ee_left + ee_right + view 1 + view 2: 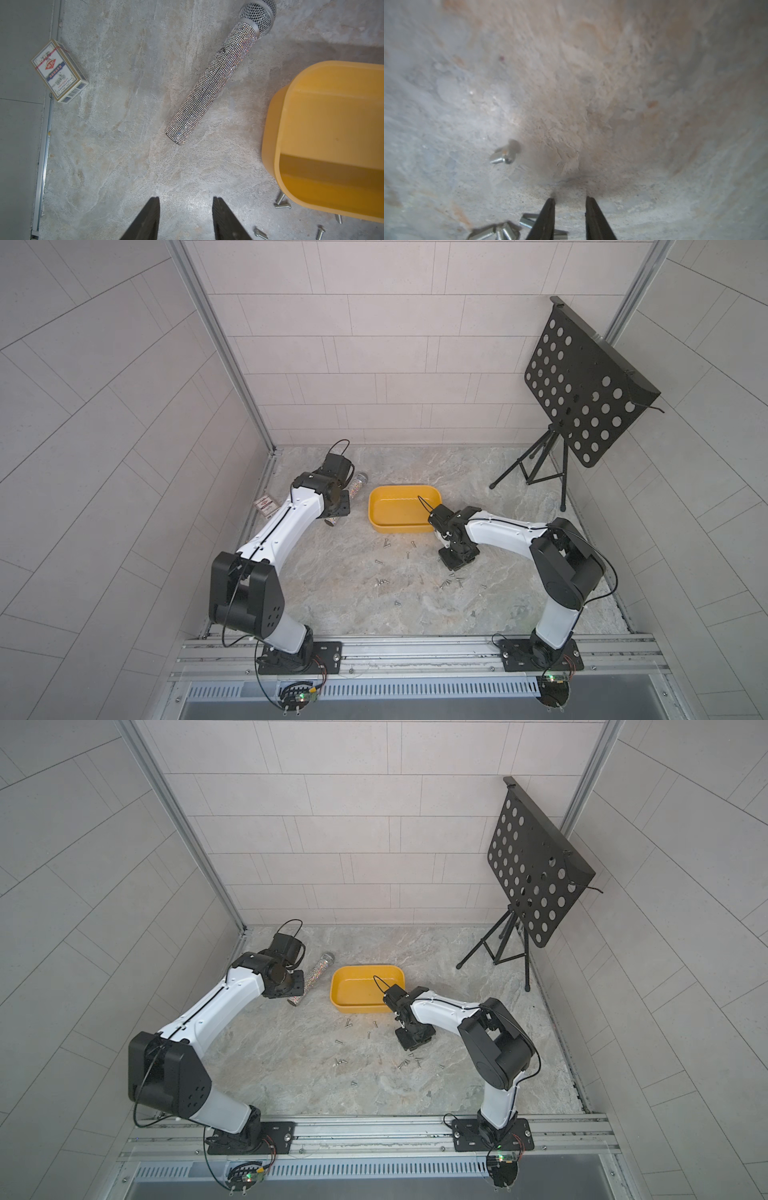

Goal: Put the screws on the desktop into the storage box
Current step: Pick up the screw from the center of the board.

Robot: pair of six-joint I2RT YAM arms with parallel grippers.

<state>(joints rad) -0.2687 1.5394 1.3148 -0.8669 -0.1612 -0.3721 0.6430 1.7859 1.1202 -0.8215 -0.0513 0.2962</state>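
**Top views: screws lay loose on the bench, both jaws parted and holding nothing**

Widest of all was the bench (332, 614), a flat grey-beige slab with pale marble veining, walled in by matt tiled panels. At its far right corner stood a black music stand (582, 385), a perforated metal plate tilted on a thin tripod. The left arm (286, 522) and the right arm (503, 531), white shells with black joints, reached in from the near rail.

Toward the back sat the storage box (399, 529), a shallow yellow plastic tub with rounded corners and a smooth rim. The right arm's wrist and cable loop covered its near right corner in both top views. Left of it lay a microphone (212, 83) with a rhinestone-crusted handle and a silver mesh head. From above, its middle was hidden under the left wrist. A small printed card box (59, 71) rested by the left wall.

The screws (446, 583), tiny silver threaded pieces with small heads, were scattered on the bench in front of the storage box.

The left jaws hung over bare bench near the microphone's butt end, moderately parted, with nothing between them. The right jaws sat low at the bench in front of the box, with a narrow gap that gripped nothing. In the right wrist view, several screws lay just beside them.
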